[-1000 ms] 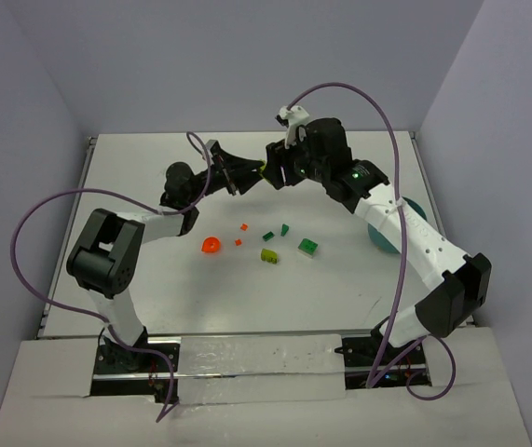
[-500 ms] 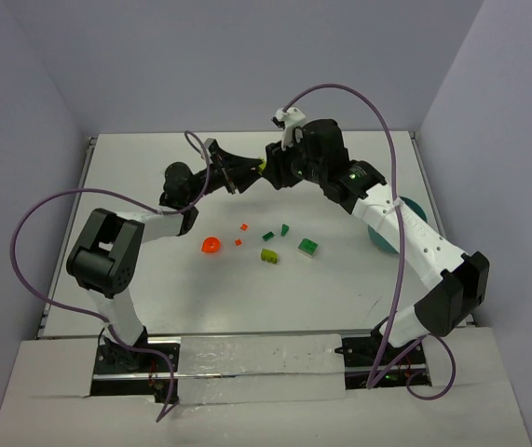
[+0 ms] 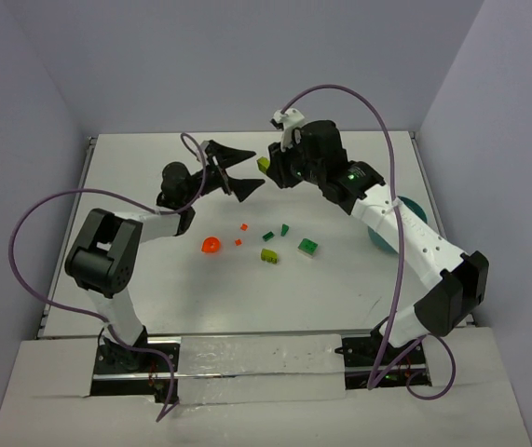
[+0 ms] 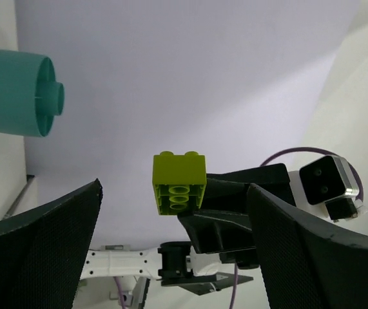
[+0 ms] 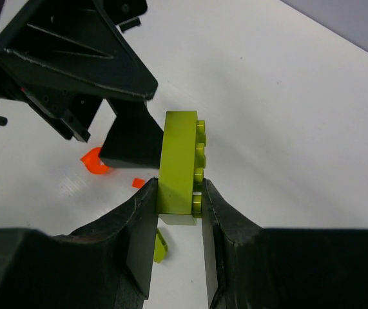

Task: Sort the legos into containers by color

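We see a lime brick [image 5: 178,164] held in the air above the table.
The right gripper [image 5: 177,196] clamps one end of this glossy, studded rectangular block between its black fingers. The left gripper [image 3: 254,169] stands wide apart, its mesh-textured pads [image 4: 42,244] flanking the brick without touching it. The smooth white table [image 3: 340,289] sits between pale lavender walls. Loose legos [image 3: 308,247] lie at 6 o'clock of the brick, and the round teal bowl [image 3: 380,240] at 4 o'clock.
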You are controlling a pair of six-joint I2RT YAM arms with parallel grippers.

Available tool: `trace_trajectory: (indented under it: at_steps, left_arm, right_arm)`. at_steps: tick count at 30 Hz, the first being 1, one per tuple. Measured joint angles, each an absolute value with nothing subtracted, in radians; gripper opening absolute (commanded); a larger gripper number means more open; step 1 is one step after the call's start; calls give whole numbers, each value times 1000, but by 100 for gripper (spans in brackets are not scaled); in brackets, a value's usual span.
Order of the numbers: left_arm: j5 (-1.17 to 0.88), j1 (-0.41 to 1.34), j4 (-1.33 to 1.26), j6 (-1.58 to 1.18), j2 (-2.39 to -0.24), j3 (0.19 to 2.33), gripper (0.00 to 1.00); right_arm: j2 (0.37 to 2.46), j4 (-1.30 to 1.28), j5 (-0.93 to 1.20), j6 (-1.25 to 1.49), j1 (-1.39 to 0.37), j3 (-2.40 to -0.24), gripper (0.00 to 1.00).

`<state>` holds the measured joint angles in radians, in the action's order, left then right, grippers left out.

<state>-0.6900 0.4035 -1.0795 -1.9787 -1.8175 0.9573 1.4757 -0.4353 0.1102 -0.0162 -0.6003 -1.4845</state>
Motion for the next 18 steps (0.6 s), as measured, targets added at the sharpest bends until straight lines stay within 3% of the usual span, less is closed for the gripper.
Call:
trace_trajectory:
  at_steps: [4, 7, 13, 18]
  left_arm:
    - [-710, 348, -962, -1851, -1806, 963, 99]
    - [-722, 277, -693, -1621, -1783, 1042, 99]
    - [-642, 240, -168, -1008, -1742, 1359, 99]
    - [-634, 298, 106, -601, -1739, 1566, 99]
  right_arm:
    - [1471, -462, 104, -23, -573, -1484, 0]
    - [1430, -500, 119, -38, -477, -1451, 0]
    - [1247, -621, 142, -125, -50, -1339, 0]
    - [1152, -766, 178, -260, 207, -1336, 0]
